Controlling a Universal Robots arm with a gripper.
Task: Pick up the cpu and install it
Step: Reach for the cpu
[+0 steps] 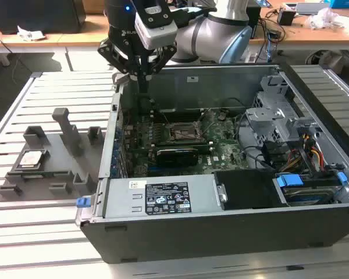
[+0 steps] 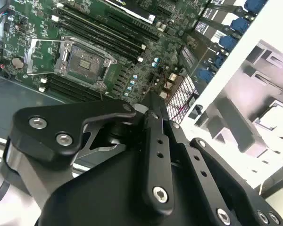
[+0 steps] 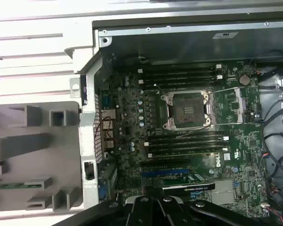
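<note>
Tray holds cpu, end effector apart.

Even, diffuse light falls from overhead. The pale slatted table reads bright, and in the first wrist view it is almost washed out. The walls of the computer case keep its interior in mild shade, darkest along the wall above the motherboard. In the second wrist view the white ground beyond the case is overexposed, while the black gripper carries a pale sheen and small glints on its screw heads. Shadows on the grey tray are faint and soft-edged.
</note>
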